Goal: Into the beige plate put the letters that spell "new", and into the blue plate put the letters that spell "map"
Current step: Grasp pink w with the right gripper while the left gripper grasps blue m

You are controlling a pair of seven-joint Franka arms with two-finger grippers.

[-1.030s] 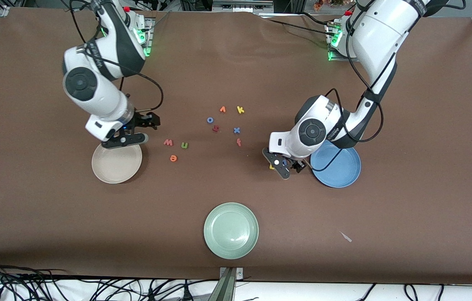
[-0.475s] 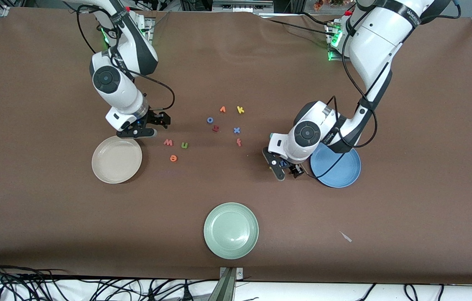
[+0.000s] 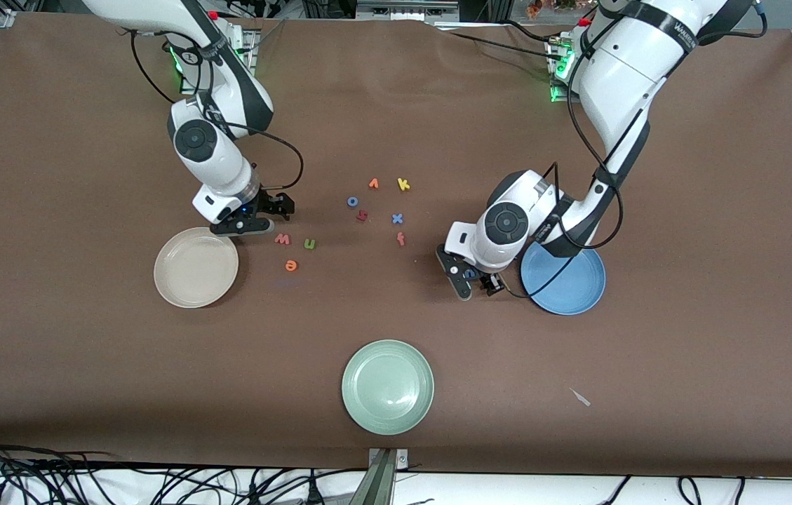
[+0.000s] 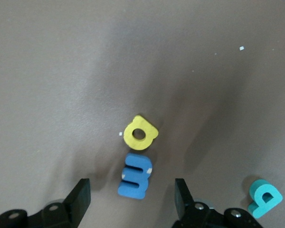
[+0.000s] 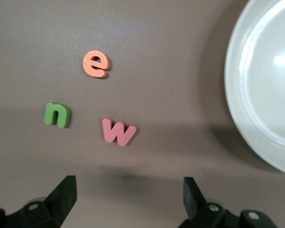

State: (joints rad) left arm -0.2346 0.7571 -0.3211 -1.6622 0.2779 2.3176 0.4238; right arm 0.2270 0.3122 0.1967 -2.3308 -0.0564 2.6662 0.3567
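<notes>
You were on the first pick of "map". Your left gripper (image 4: 131, 185) hung low over the blue m (image 4: 135, 175), jaws partway apart with the m between them and a gap on each side, so it held nothing. The yellow round-bowled letter (image 4: 140, 133) lay touching the m, and the teal one (image 4: 265, 198) sat just outside one finger. All three were on the table beside the blue plate (image 3: 571, 291), on its side toward the right arm's end.

Your right gripper (image 5: 128, 183) hovered with its jaws wide and empty, next to the beige plate (image 3: 185, 280), with the salmon w (image 5: 118, 131), the green n (image 5: 56, 115) and the orange e (image 5: 96, 63) loose on the table near it. No letter showed in either plate.

Next, I judge, you needed to drop the left fingers to the table and pinch the m alone, taking care not to drag the yellow letter with it
</notes>
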